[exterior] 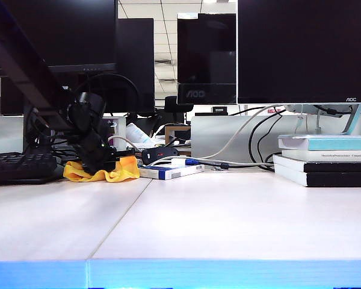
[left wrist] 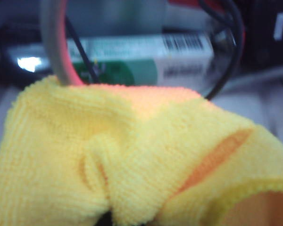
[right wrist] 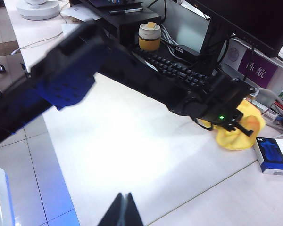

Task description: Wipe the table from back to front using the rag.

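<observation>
The yellow-orange rag (exterior: 121,173) lies bunched at the back left of the pale table (exterior: 228,217), in front of the monitors. My left gripper (exterior: 100,161) is low on the rag and shut on it. In the left wrist view the rag (left wrist: 132,155) fills the lower part of the picture and hides the jaws. The right wrist view shows the left arm stretched over the table (right wrist: 132,141) with its gripper (right wrist: 240,125) on the rag (right wrist: 236,140). My right gripper (right wrist: 124,197) hangs shut and empty over the table's front part, far from the rag, and is out of the exterior view.
A black keyboard (exterior: 18,165) lies left of the rag and a blue-white box (exterior: 168,171) to its right. Stacked books (exterior: 325,162) stand at the back right, with cables (exterior: 240,162) and monitors (exterior: 301,51) behind. A green-white box (left wrist: 146,61) sits just beyond the rag.
</observation>
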Available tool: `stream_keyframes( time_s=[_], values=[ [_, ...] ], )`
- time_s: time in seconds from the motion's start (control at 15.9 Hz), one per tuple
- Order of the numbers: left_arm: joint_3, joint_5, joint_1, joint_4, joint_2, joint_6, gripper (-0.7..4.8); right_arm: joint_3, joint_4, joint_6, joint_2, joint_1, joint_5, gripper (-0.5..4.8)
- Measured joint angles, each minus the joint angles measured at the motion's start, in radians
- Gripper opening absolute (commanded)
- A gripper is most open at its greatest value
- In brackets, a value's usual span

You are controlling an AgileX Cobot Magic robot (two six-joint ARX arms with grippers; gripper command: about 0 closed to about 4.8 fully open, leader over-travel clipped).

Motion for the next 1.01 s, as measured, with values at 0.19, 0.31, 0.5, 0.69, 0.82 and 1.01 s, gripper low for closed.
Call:
stream_keyframes(
  time_s=[0.19,0.31,0.5,0.69,0.82,1.01],
  values=[
    [0.155,-0.009,0.001,-0.027,0.095,-0.020,-0.05,0.000,-0.035,0.000,0.000,0.000,0.000,-0.01],
    [0.256,-0.014,0.001,-0.040,0.157,-0.042,-0.05,0.000,-0.047,0.000,0.001,0.000,0.014,-0.01],
    [0.260,-0.024,0.000,-0.035,0.161,-0.048,0.33,0.000,-0.052,0.000,0.002,0.000,0.016,-0.01],
    [0.260,0.008,-0.002,-0.036,0.161,-0.008,2.77,0.000,-0.053,0.000,0.008,0.000,0.032,-0.01],
    [0.261,0.003,-0.014,-0.042,0.159,0.030,3.20,0.000,-0.053,0.000,0.008,-0.001,0.034,-0.01],
    [0.261,0.014,-0.014,-0.058,0.155,0.051,3.19,0.000,-0.053,0.000,0.008,-0.002,0.034,-0.01]
  ],
)
